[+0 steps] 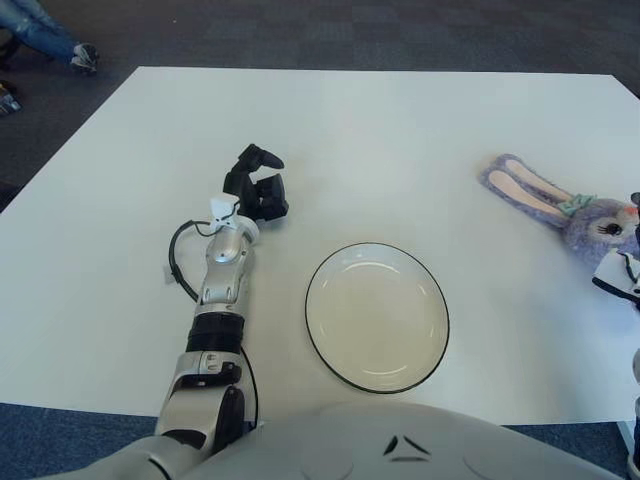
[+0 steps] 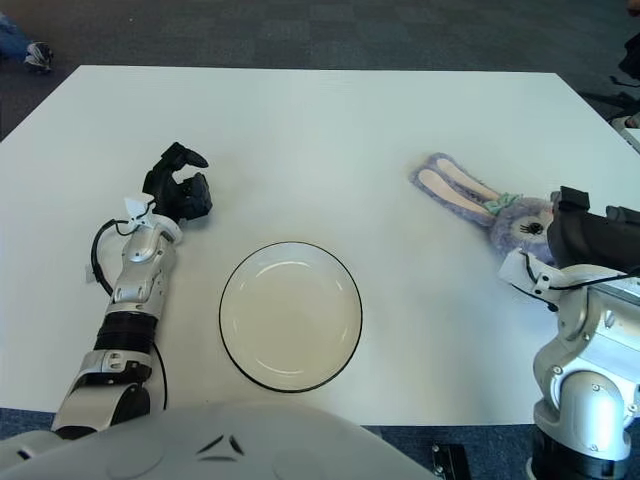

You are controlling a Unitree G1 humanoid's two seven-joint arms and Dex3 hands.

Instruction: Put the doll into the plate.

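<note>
Just one doll [image 2: 480,205], one plate [image 2: 290,315], two robot hands.

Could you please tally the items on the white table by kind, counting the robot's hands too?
Plush dolls: 1, the purple bunny doll, lying at the table's right.
Plates: 1, the empty plate, front centre.
Robot hands: 2, the left hand left of the plate, the right hand at the doll.
Total: 4

Office or lab (grey carpet tiles [image 1: 400,35], white table [image 1: 400,130]).
</note>
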